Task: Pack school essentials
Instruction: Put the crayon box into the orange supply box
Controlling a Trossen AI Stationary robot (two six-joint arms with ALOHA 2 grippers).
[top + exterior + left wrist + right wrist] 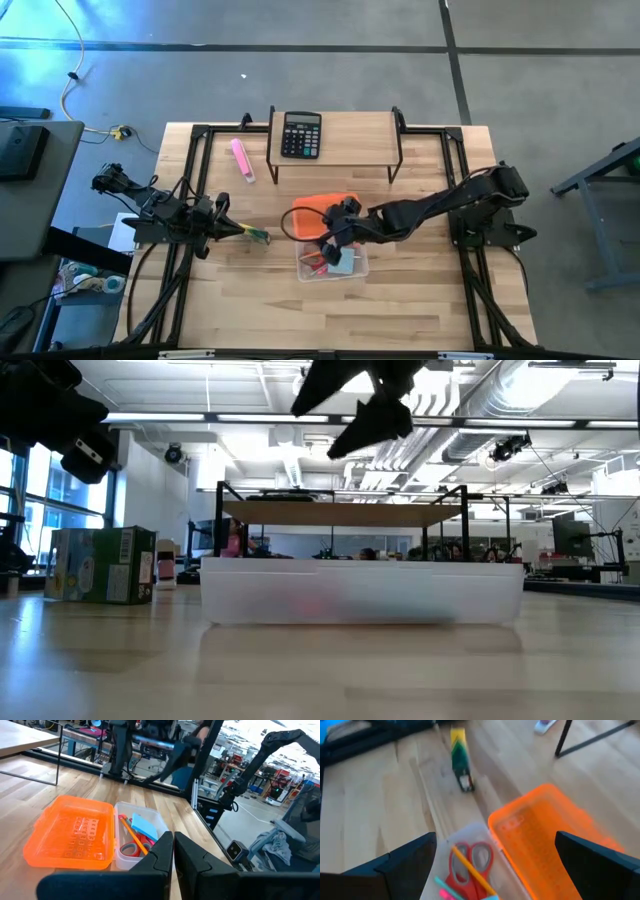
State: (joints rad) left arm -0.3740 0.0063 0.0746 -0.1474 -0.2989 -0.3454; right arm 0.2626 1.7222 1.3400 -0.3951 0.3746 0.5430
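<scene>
Your left gripper (238, 228) is shut and empty, with the clear box (352, 271) at four o'clock. Your right gripper (338, 238), released, hovers over that box.

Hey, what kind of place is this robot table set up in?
Probably a large robotics lab or workshop: exposed ceiling ducts, a concrete floor, and more workbenches with another robot arm beyond the table.

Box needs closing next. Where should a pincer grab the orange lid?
Probably the long outer rim of the orange lid, from above, on the side away from the clear box: it lies flat on the table with its other long edge against the box.
</scene>
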